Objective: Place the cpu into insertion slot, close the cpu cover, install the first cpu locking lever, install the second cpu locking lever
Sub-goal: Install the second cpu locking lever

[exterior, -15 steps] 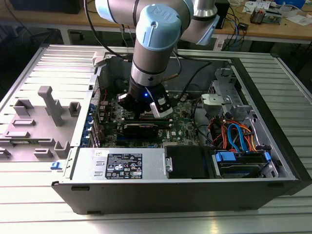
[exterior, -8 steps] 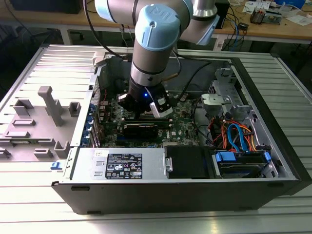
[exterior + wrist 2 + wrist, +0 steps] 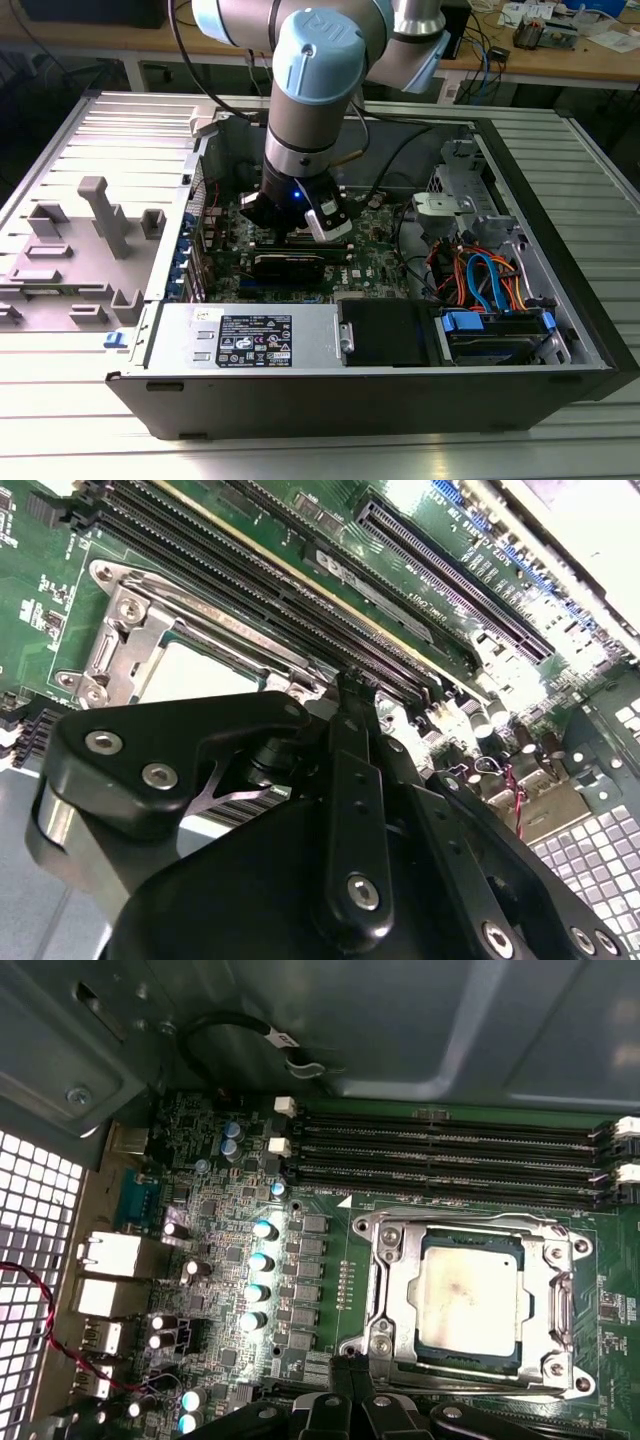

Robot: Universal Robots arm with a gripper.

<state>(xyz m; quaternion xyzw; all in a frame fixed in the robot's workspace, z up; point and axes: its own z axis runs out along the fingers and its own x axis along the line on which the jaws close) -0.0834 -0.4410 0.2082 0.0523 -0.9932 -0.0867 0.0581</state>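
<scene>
Green motherboard (image 3: 230,1260), matte, studded with small capacitor cans; right of these on the board sits the insertion slot (image 3: 372,1332), edged in silver metal. Cpu (image 3: 470,1300), dull grey square, seated inside it. Cpu cover (image 3: 560,1305), thin stamped frame, lies down around the chip; levers' state unclear. Black end effector (image 3: 350,1380) hangs at the slot's near edge; grip state: shut; whether anything is held: cannot tell.

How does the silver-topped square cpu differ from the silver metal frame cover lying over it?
The dull silver-grey square cpu is a solid, faintly stained plate; the thin silver metal cpu cover is an open frame with a square window. The cpu is smaller and shows through that window. Both lie flat and are square and metallic.
</scene>
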